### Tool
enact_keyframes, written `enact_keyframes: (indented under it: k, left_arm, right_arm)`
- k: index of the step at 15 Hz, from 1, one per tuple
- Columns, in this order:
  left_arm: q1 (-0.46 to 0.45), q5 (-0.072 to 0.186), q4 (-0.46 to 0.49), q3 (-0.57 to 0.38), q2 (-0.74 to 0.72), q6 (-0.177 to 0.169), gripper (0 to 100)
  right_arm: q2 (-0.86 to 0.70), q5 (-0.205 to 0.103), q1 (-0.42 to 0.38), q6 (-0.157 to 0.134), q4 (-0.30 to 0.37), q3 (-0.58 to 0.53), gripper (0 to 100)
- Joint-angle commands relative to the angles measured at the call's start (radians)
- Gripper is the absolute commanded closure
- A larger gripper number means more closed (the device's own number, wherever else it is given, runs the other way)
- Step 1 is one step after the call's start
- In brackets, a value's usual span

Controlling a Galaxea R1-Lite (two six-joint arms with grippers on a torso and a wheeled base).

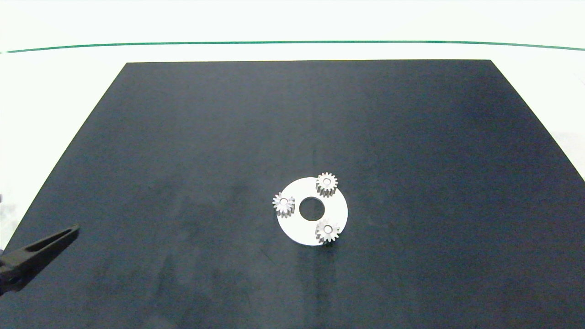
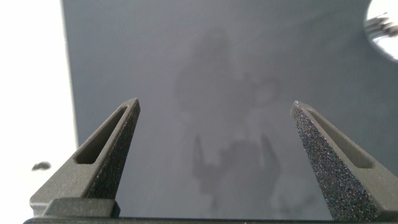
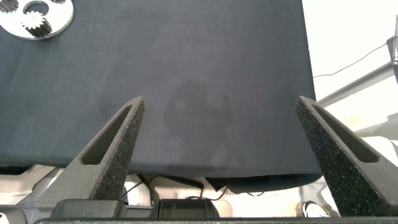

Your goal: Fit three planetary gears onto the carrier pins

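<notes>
Now all three planetary gears (image 1: pixel 327 184) sit on the carrier pins (image 1: pixel 327 182) of the white disc (image 1: pixel 338 211), spaced evenly around its central hole (image 1: pixel 312 208). Well apart from the disc, over the black mat (image 1: pixel 411 137), the left gripper (image 2: pixel 214 112) hangs with fingers spread wide and empty. The right gripper (image 3: pixel 221 106), likewise gaping and empty, hovers at the mat's edge, far from the disc.

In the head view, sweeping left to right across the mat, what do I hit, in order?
Left pincer at the mat's left edge → left gear → disc's central hole → right gear at the disc's far side. The near gear overlaps it sideways, so it is left out. The right pincer isn't in this view.
</notes>
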Motion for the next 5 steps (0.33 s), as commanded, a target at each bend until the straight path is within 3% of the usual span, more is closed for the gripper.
enact_keyframes:
  k: [1, 5]
  left_arm:
    - [0.23, 0.001, 0.165, 0.052, -0.393, 0.009, 0]
    - [0.239, -0.002, 0.301, 0.068, -0.623, 0.01, 0]
  right_arm:
    - [-0.016, -0.001, -0.002, -0.005, 0.01, -0.015, 0]
    - [-0.111, 0.006, -0.027, -0.01, 0.019, 0.013, 0]
